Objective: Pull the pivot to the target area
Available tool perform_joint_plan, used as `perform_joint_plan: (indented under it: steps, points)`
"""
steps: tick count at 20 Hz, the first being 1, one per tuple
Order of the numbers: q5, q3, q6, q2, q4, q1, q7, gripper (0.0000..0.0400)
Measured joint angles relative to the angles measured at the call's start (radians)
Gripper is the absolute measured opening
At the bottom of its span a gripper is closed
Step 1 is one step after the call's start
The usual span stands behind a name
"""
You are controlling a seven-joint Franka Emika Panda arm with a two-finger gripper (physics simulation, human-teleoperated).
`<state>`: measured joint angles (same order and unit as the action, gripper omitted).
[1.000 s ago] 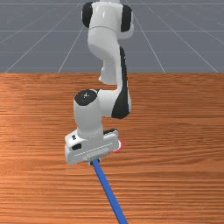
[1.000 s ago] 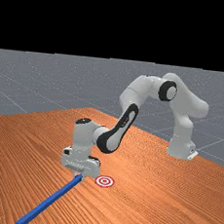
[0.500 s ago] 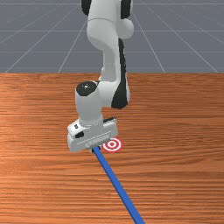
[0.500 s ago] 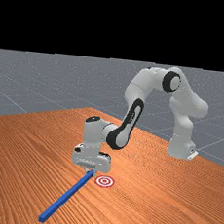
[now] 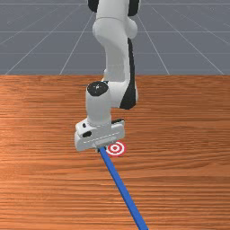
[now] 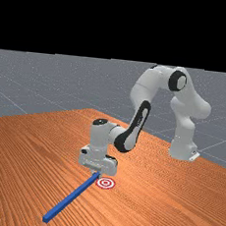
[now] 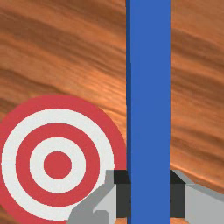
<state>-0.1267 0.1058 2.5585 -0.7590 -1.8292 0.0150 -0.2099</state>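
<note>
Holding blue bar pinched in jaws parted only its width; moved nearer bullseye target, probably needing more sideways pull.

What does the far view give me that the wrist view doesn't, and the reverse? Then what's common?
Far view adds: the arm as a whole, its base standing on the table, and the blue bar out to the end away from the gripper.

Wrist view adds: the dark finger pads pressed to the bar from two sides, so the grip is shut on it.

Both: the bar, the wooden tabletop and the red-and-white target, its centre off to one side of the bar.
</note>
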Motion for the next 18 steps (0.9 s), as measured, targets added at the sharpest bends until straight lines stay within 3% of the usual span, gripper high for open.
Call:
perform_joint_plan:
  steps: [1,2,6,8,9,10,11,12,13,14,15,16,17,18]
  points:
    - [0.003,0.002,0.001,0.001,-0.002,0.011,-0.011,0.0097]
    - [-0.021,-0.038,-0.004,0.003,-0.001,-0.020,0.043,0.0096]
    - [-0.031,-0.042,0.009,0.017,-0.028,-0.008,0.021,0.0096]
    - [-0.053,-0.068,0.163,0.060,-0.141,-0.026,0.051,0.0096]
    - [-0.106,-0.123,0.044,0.065,-0.114,-0.087,0.122,0.0130]
    - [-0.064,-0.168,0.369,0.081,-0.247,-0.118,0.104,0.0100]
    - [-0.061,-0.185,0.416,0.092,-0.285,-0.134,0.111,0.0094]
    - [-0.082,-0.156,0.372,0.117,-0.307,-0.105,0.112,0.0095]
    - [0.021,0.048,0.185,0.119,-0.267,0.086,-0.049,0.0098]
    - [0.031,0.064,0.197,0.128,-0.289,0.105,-0.063,0.0096]
    - [-0.035,-0.031,0.209,0.151,-0.314,0.011,0.030,0.0097]
    - [-0.044,-0.046,0.177,0.157,-0.319,-0.005,0.044,0.0096]
    - [-0.089,-0.102,0.214,0.169,-0.348,-0.059,0.102,0.0097]
    - [-0.095,-0.108,0.223,0.178,-0.366,-0.066,0.110,0.0095]
